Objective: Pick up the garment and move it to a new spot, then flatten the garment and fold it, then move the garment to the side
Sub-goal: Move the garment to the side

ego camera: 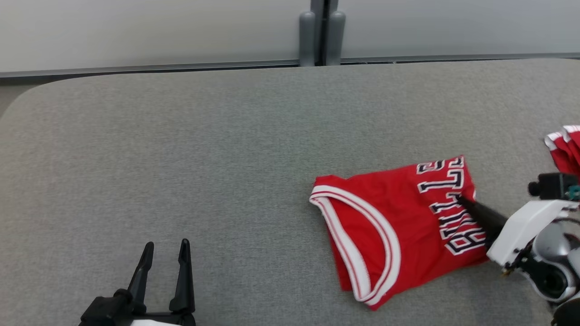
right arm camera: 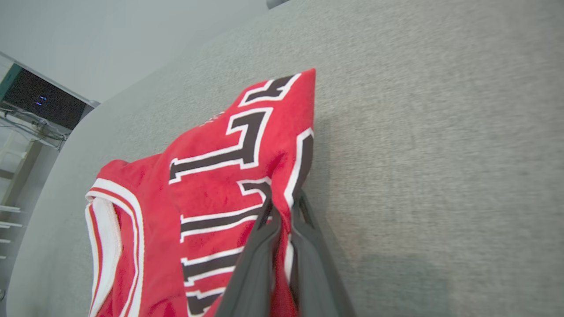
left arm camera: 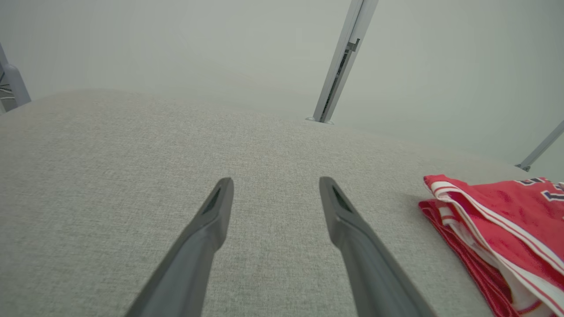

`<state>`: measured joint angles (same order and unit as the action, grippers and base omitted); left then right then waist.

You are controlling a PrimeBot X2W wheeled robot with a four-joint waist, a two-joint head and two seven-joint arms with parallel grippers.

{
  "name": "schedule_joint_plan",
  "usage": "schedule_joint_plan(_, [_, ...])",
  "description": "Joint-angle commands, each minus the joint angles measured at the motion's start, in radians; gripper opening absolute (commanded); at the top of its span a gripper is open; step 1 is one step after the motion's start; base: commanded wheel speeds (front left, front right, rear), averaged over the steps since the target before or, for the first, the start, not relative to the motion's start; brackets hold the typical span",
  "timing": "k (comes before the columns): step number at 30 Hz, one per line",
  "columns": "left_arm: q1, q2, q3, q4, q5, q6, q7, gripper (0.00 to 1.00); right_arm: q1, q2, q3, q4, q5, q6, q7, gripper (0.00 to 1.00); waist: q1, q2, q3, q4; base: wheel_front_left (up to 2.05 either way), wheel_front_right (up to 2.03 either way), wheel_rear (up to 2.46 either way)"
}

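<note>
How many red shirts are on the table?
2. One folded red jersey lies right of centre; a second red garment peeks in at the right edge. More may be out of view.

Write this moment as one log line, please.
right gripper: shut on red jersey edge | left gripper: open, above table | jersey: folded

The head camera looks down from high up on the grey table (ego camera: 226, 136), with the wall (ego camera: 136, 31) at the far edge. The left wrist camera sits low, close over the table, and looks along it toward the wall, with the shirt (left arm camera: 506, 220) at its right side. The right wrist camera is very near the shirt, and all three views share the shirt and the table.
</note>
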<state>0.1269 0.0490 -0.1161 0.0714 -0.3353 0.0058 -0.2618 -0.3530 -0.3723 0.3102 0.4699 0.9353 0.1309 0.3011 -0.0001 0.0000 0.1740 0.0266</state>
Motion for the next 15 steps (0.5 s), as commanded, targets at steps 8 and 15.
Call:
schedule_joint_plan(8, [-0.092, 0.003, -0.004, -0.005, 0.047, -0.029, -0.002, 1.0, -0.158, -0.189, -0.051, -0.041, 0.011, 0.0, -0.017, 0.0, 0.0001, 0.0, 0.117, -0.157, 0.0, 0.0, 0.0])
schedule_joint_plan(15, [-0.159, 0.004, -0.021, 0.008, 0.081, -0.048, -0.002, 1.0, -0.305, -0.33, -0.09, -0.079, -0.02, 0.0, 0.069, 0.0, 0.0001, 0.0, 0.194, -0.188, 0.0, 0.0, 0.0])
